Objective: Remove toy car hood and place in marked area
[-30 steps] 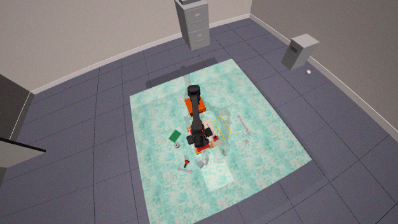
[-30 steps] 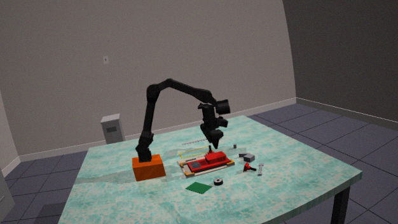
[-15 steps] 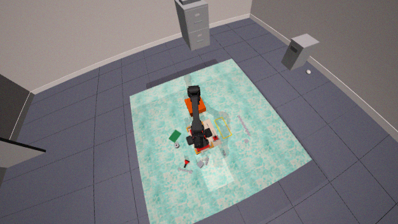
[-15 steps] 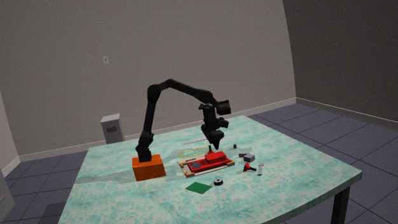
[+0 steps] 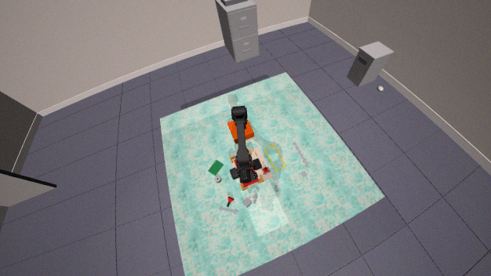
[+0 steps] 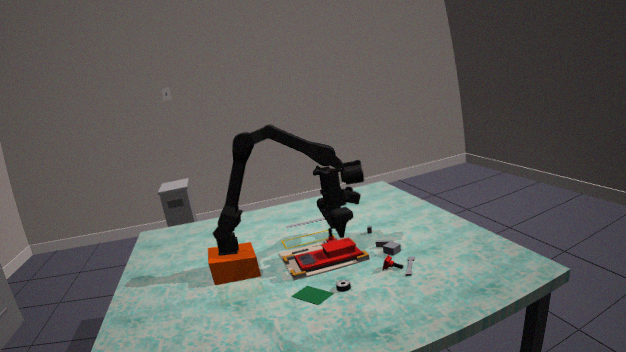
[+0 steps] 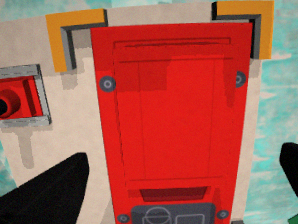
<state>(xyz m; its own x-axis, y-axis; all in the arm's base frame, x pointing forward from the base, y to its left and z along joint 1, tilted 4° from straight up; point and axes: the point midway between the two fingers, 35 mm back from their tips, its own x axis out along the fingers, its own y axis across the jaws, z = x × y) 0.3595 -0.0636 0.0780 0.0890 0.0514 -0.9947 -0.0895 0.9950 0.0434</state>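
The black parallel-jaw gripper hung just above the red toy car, jaws spread wide and holding nothing. The flat red hood sat on the car, beside the yellow-outlined marked area on the mottled turquoise worktop.

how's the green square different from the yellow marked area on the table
The green square is a solid filled patch; the yellow marked area is only an outline with the table top showing through it. The green square lies on the near side of the toy car in the exterior view; the yellow marked area lies on the far side. In the top view the yellow area looks longer and narrower. Both lie flat, with nothing on them.
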